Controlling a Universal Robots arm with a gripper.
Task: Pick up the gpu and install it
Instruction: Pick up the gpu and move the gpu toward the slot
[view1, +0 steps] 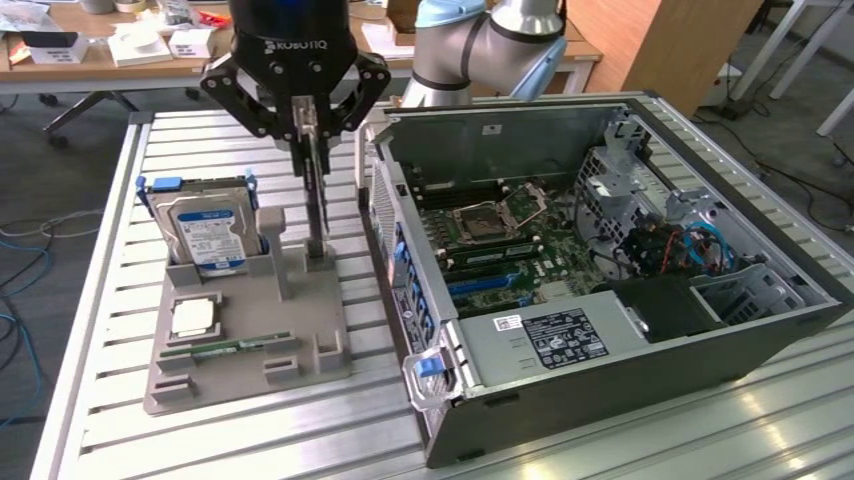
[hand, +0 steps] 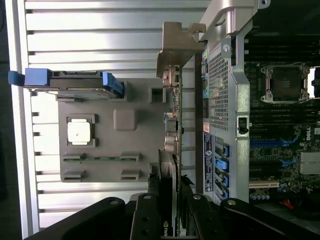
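Observation:
The gpu (view1: 315, 195) is a thin dark card seen edge-on, hanging upright under my gripper (view1: 307, 135), which is shut on its top edge. Its lower end sits at the upright post of the grey holder (view1: 310, 335); I cannot tell whether it still touches the post. In the wrist view the gpu (hand: 175, 125) runs away from my fingers (hand: 150, 220), and its grey metal bracket (hand: 177, 47) is at the far end. The open computer case (view1: 601, 330) lies just towards the exterior view's right, its motherboard (view1: 514, 235) facing up with blue slots (view1: 483, 287).
The holder also carries a silver hard drive (view1: 200, 225) standing on edge, a square processor (view1: 196, 317) and a green memory stick (view1: 230, 348). The case's perforated rear wall (hand: 220, 90) stands close beside the card. Everything rests on a slatted metal table (view1: 94, 400).

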